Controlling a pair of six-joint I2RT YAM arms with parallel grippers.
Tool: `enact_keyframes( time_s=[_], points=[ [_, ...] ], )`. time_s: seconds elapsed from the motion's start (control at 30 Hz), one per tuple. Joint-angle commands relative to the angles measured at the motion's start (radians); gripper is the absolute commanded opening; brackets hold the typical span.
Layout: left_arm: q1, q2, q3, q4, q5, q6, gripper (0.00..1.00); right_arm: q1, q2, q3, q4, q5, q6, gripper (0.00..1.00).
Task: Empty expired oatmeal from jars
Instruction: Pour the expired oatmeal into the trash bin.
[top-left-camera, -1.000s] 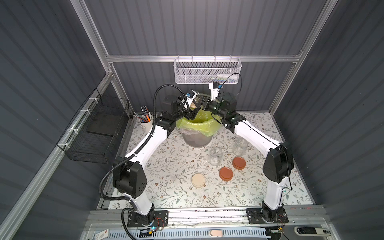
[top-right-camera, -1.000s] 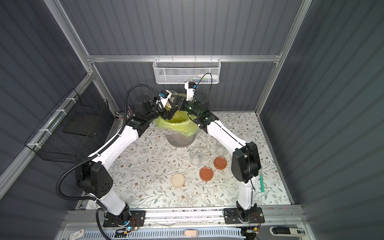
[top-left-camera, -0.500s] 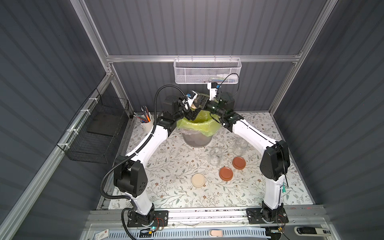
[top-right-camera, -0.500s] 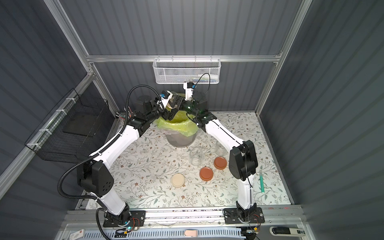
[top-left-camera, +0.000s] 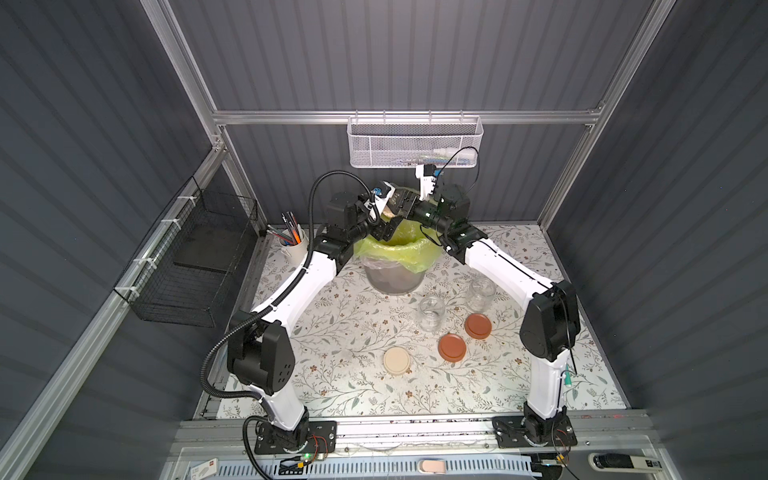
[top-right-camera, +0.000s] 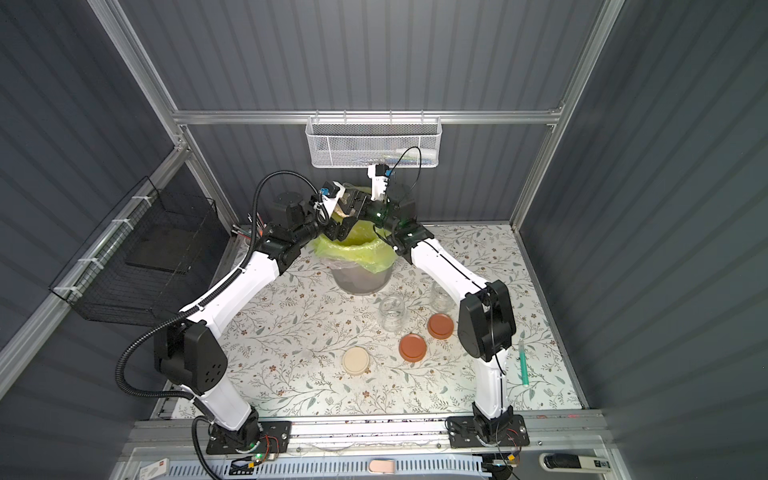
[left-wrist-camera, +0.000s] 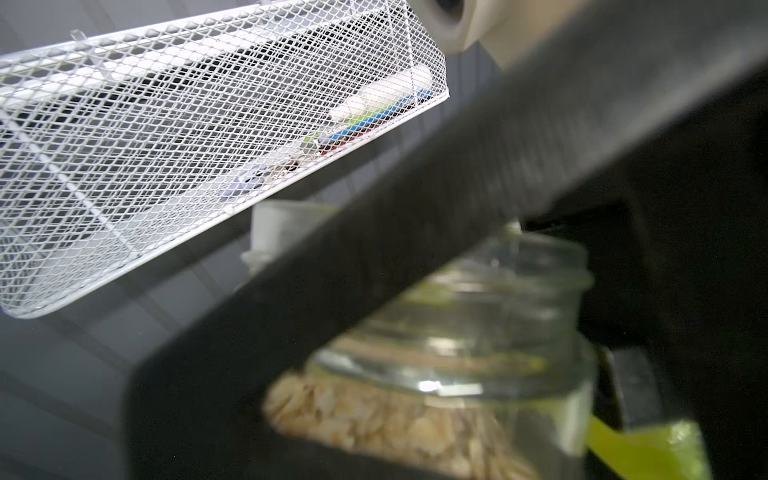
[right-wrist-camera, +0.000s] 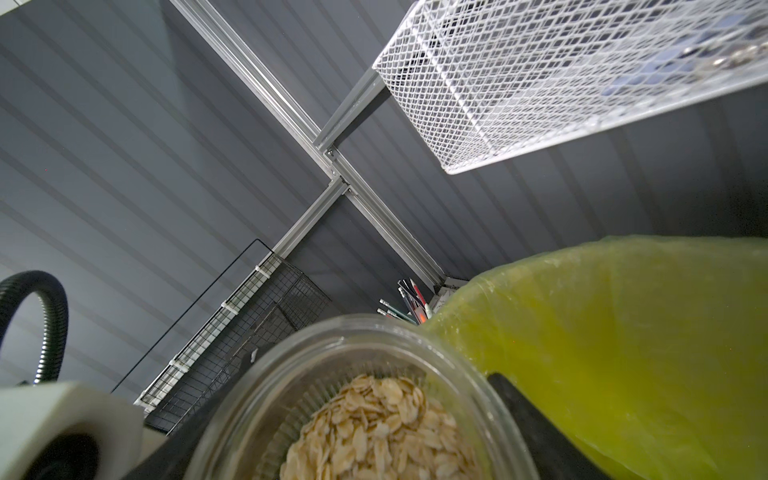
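While one jar (left-wrist-camera: 490, 316) hangs aloft, two jars (top-left-camera: 431, 312) (top-left-camera: 481, 293) stand.

Light falls soft and even from above in both top views; it is bright on the flowered bench (top-left-camera: 332, 332) with faint shadows only, the ribbed walls (top-left-camera: 415, 62) dim, everything sharp. In the left wrist view a dark bar (left-wrist-camera: 415, 232) near the lens is smeared, the jar (left-wrist-camera: 478, 332) soft, the white mesh basket (left-wrist-camera: 166, 145) glaring; in the right wrist view the jar rim blurs, the oatmeal (right-wrist-camera: 374, 428) reads crisper, and the yellow-green bag (right-wrist-camera: 623, 332) glows.
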Motion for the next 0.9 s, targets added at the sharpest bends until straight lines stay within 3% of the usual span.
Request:
enact_keyframes(
  time_s=[0.0,0.03,0.33,0.57,0.67,0.87],
  points=[
    [0.0,-0.057,-0.021,0.092,-0.031,-0.027,0.95,0.0,-0.001,-0.01,0.032,0.051,0.051,0.62],
    [0.0,-0.061,-0.028,0.095,-0.036,-0.03,1.0,0.0,0.003,0.001,0.021,0.061,0.073,0.6],
    [0.0,-0.132,-0.086,0.077,-0.053,-0.108,1.0,0.008,-0.029,0.036,-0.041,0.128,0.171,0.55],
    [0.0,-0.18,-0.13,0.043,-0.05,-0.412,1.0,0.023,-0.078,0.001,-0.062,0.176,0.276,0.55],
    [0.0,-0.21,-0.22,0.092,-0.059,-0.497,1.0,0.032,-0.092,-0.005,-0.077,0.186,0.288,0.55],
    [0.0,-0.262,-0.251,0.102,-0.088,-0.677,1.0,0.031,-0.129,-0.063,-0.064,0.23,0.334,0.55]
  ],
)
